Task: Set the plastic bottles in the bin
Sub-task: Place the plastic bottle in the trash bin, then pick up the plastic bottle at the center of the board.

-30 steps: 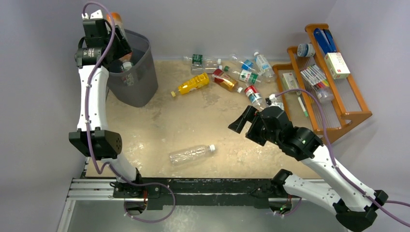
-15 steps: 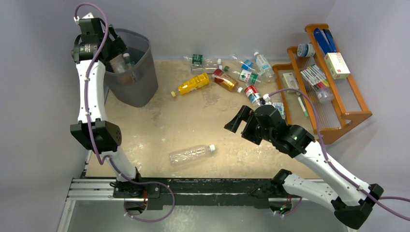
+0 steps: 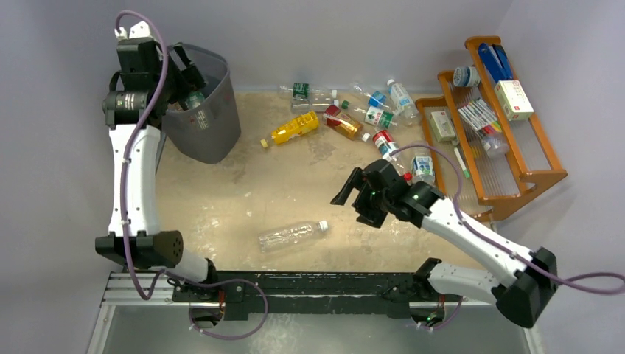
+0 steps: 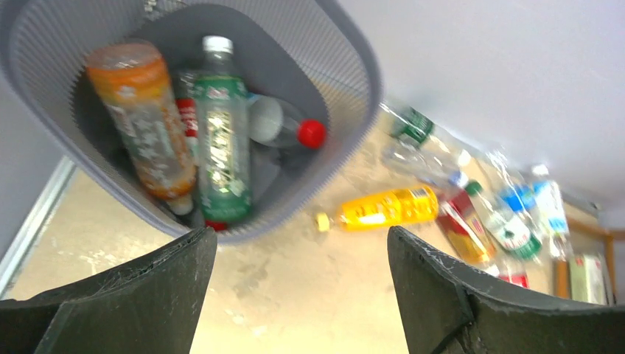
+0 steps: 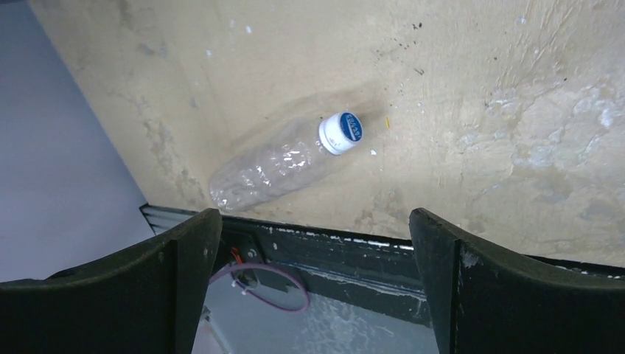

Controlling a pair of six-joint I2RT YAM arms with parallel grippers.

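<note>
Top external: bin [image 3: 212, 136] sits at 10 o'clock on the bench [image 3: 243, 192]. Left jaws are over its rim, spread wide, holding nothing. Left wrist: four bottles show inside the bin: orange-label bottle [image 4: 140, 118], red-label bottle, green-label bottle [image 4: 221, 140], red-cap bottle [image 4: 284, 127]. Yellow bottle [image 3: 295, 127] lies on the bench near the bin, at its 3 o'clock. Bottle heap [image 3: 379, 116] at bench 12–1 o'clock. Clear bottle [image 3: 291, 235] lies flat at 6 o'clock, alone. Right jaws hang above the bench at that bottle's 2 o'clock, fully apart, empty. Rack [image 3: 516, 177] at 3 o'clock.
</note>
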